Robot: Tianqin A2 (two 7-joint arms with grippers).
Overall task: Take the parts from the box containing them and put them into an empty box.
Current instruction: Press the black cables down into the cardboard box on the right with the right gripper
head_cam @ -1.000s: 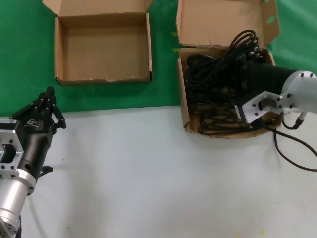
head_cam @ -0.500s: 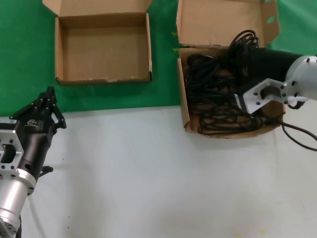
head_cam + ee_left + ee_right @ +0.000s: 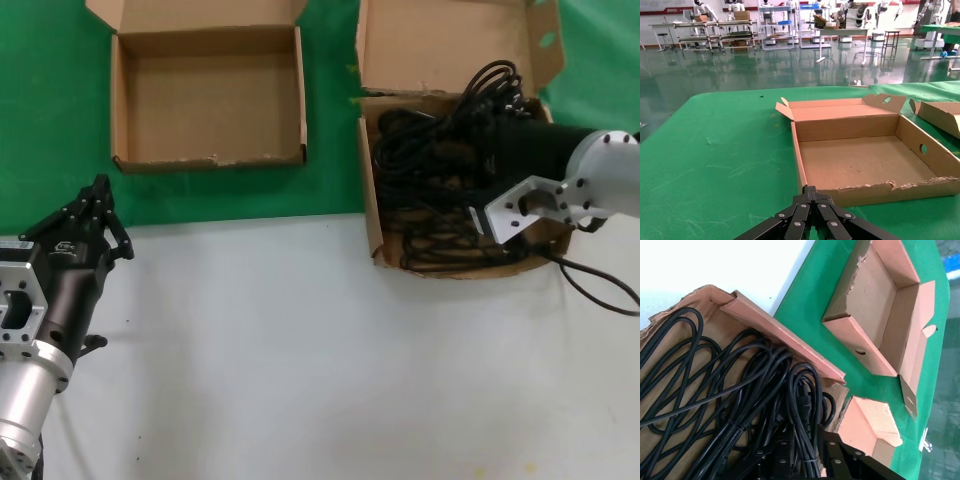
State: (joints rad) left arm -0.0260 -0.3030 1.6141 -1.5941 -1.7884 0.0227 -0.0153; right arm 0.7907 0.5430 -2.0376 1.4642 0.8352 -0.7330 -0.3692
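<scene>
Parts: my stock of thin black power cords [image 3: 440, 175], looped in long bundles, lies tangled inside the long box; one loop rises above the box's far wall, against the lid flap.
Long box: brown cardboard [image 3: 372, 215], lid flap lying open at the back, straddling the edge where the green cloth meets the white tabletop; this is my landmark.
Right tool: mine [image 3: 812, 460], reached into the long box from its right side, down among the cords at its far end. In the right wrist view cord strands [image 3: 800, 405] run between and over my fingers [image 3: 785, 452]; I cannot tell whether they are closed on a bundle or only resting in the pile.
Square box: shallow brown cardboard [image 3: 125, 110], short flap at the back, ragged front edge, nothing in it; it sits on the green cloth [image 3: 330, 150] well to the left of the long box.
Left tool: mine [image 3: 95, 205], narrow, fingers together and holding nothing, hovering over the tabletop [image 3: 300, 350] far left of the long box, nearer than the square box.
</scene>
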